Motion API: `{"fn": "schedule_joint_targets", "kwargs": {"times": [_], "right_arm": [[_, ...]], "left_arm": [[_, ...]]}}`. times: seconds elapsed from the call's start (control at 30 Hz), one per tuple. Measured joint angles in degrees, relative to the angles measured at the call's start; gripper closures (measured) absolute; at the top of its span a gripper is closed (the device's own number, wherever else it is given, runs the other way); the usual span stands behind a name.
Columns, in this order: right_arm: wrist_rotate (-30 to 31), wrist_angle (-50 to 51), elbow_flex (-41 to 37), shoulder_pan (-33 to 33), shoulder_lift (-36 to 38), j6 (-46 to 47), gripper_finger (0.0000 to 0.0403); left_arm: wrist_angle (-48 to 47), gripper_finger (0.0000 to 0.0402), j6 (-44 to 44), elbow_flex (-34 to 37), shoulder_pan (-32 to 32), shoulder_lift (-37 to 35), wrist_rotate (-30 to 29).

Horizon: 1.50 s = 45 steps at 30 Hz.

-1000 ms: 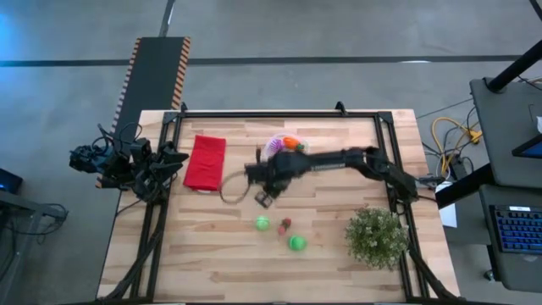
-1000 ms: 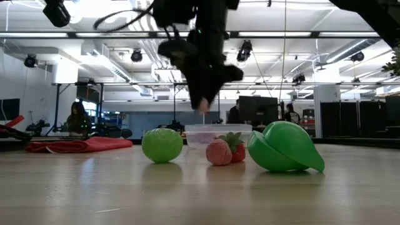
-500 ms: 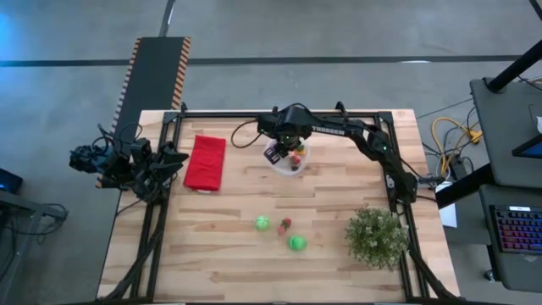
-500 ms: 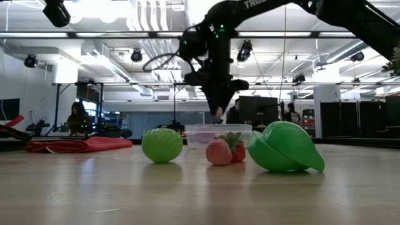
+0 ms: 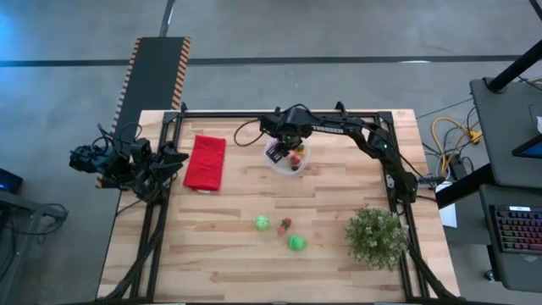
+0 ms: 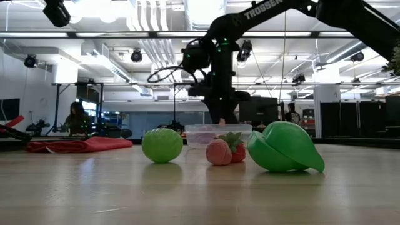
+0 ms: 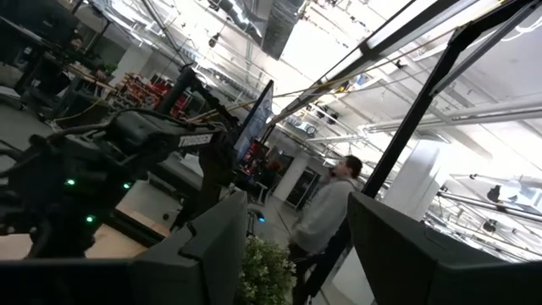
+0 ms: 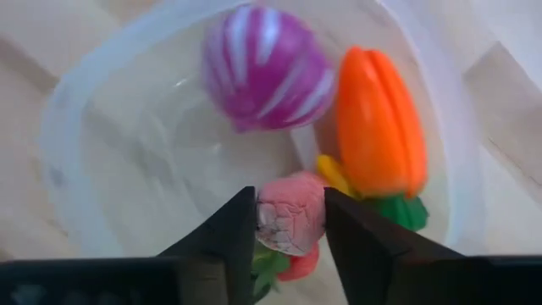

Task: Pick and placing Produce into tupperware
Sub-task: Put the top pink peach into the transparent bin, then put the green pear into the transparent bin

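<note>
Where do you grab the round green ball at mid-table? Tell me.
Across its widest middle, straight down from above: the round green ball is smooth with no handle, and the small pink-and-red strawberry pieces crowd one side, so the top is freest.

A light wooden table (image 5: 229,254) inside a dark frame carries everything; the round clear tupperware (image 5: 290,158) stands on it directly beneath the right gripper (image 5: 282,149), and a folded red cloth (image 5: 205,162) lies well off to that gripper's side, toward the left arm. Well apart from the gripper, nearer the front edge, two green balls (image 5: 262,223) (image 5: 296,242) are set with a small red piece (image 5: 284,225) between them; a bushy potted plant (image 5: 376,237) stands beyond these at the corner.
</note>
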<state>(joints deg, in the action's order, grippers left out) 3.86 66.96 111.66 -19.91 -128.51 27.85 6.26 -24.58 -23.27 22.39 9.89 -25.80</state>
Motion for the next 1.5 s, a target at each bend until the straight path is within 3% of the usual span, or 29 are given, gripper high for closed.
{"fn": "schedule_joint_targets", "kwargs": {"times": [0.33, 0.53, 0.77, 0.93, 1.1, 1.23, 1.37, 1.5], "right_arm": [[2.2, -0.7, 1.8, 0.1, 0.2, -1.3, 0.0181], [-1.2, 11.3, 5.3, 3.1, 1.8, -1.8, 0.0151], [-6.7, 19.0, 3.2, 12.8, 3.6, -5.1, 0.0143], [1.6, 15.9, 1.1, 22.2, 3.7, -11.0, 0.0152], [-5.0, 12.9, -1.1, 26.6, 3.7, -0.4, 0.0162], [-6.3, 9.1, -2.0, 31.1, 4.5, 9.2, 0.016], [-4.4, 8.9, -0.6, 36.3, 5.9, 17.8, 0.0144], [1.8, 9.3, -0.8, 41.1, 7.1, 23.6, 0.0119]], "left_arm": [[0.0, 0.021, -0.2, 0.0, 0.0, 0.0, 0.0], [0.0, 0.021, -0.3, 0.0, 0.0, 0.0, 0.0], [0.1, 0.021, -0.6, 0.0, 0.0, 0.0, 0.0], [0.0, 0.021, -0.6, 0.0, 0.0, 0.0, 0.0], [0.0, 0.021, -2.1, 0.0, 0.0, 0.0, 1.9], [-0.4, 0.021, -2.2, 0.0, 0.0, 0.0, 4.9], [-2.9, 0.021, -2.3, 0.0, 0.0, 0.0, 5.6], [-3.9, 0.021, -2.3, 0.0, 0.0, 0.5, 5.6]]}}
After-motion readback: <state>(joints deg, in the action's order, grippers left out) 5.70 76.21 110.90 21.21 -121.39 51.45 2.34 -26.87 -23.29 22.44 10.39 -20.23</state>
